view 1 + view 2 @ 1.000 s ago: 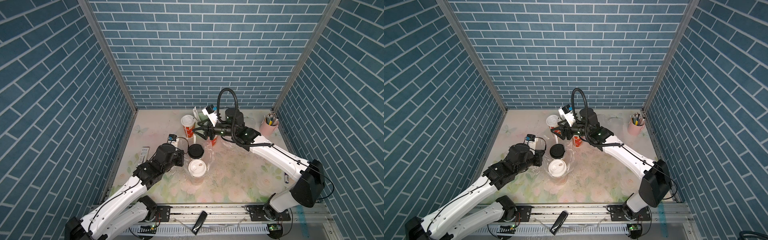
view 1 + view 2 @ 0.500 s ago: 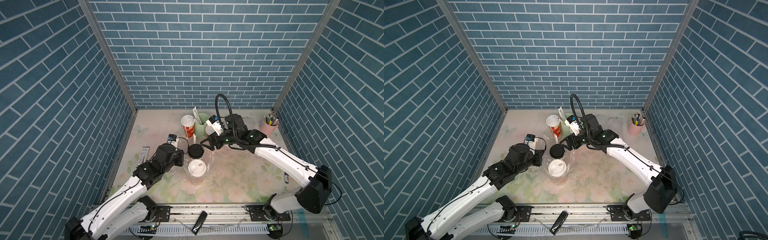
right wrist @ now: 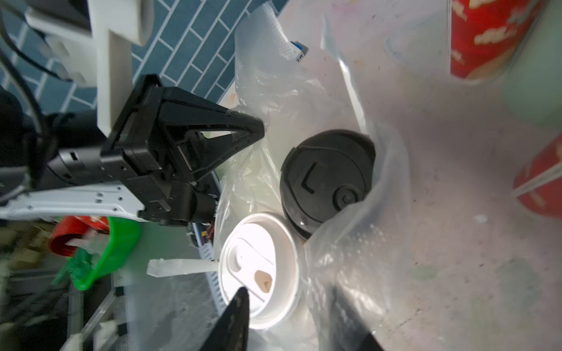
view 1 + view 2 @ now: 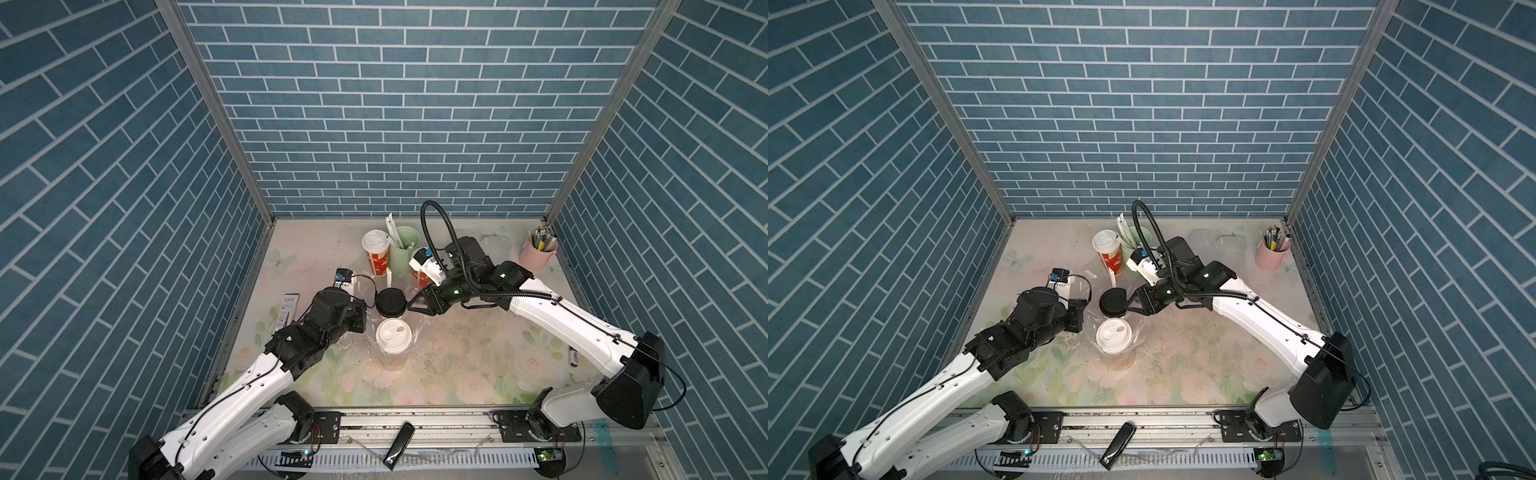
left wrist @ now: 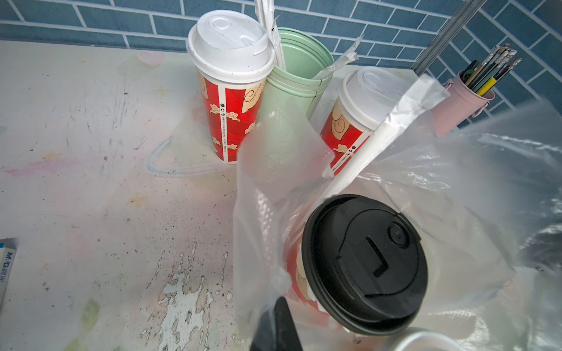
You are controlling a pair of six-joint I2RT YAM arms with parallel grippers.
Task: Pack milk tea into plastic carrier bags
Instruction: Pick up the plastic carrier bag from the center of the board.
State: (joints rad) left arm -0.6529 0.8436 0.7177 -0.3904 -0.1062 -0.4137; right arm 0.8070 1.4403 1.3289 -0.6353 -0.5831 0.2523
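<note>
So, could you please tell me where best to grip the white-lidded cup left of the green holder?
Grip the cup by its red wall just under the lid, probably from its left: it stands upright, the lid overhangs, and the green holder crowds its right side.

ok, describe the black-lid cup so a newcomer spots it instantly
On the floral tabletop, find the clear plastic bag at the centre. The black-lidded cup stands in it, behind a white-lidded cup. No other cup has a black lid.
</note>
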